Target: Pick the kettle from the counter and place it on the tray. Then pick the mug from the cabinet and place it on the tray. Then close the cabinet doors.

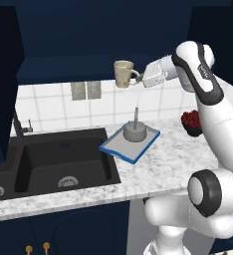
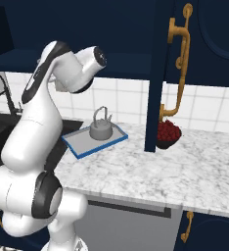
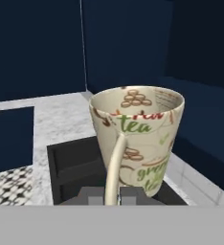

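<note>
The beige mug (image 1: 122, 73) (image 3: 142, 134), printed with tea words, hangs upright in the air in front of the navy cabinet (image 1: 88, 35), above and a little left of the tray. My gripper (image 1: 138, 80) (image 3: 111, 197) is shut on its loop handle, one grey fingertip on each side. The grey kettle (image 1: 135, 132) (image 2: 101, 129) stands on the blue-rimmed tray (image 1: 114, 149) (image 2: 87, 149), which lies on the speckled counter (image 1: 178, 164) (image 2: 160, 171). An open navy cabinet door (image 2: 158, 73) with a long gold handle (image 2: 181, 63) juts out at the right.
The black sink (image 1: 58, 159) with its tap (image 1: 18, 124) lies left of the tray. A dark bowl of red things (image 1: 190, 122) (image 2: 168, 132) sits on the counter right of the tray, under the open door. A white tiled wall (image 1: 54, 102) runs behind.
</note>
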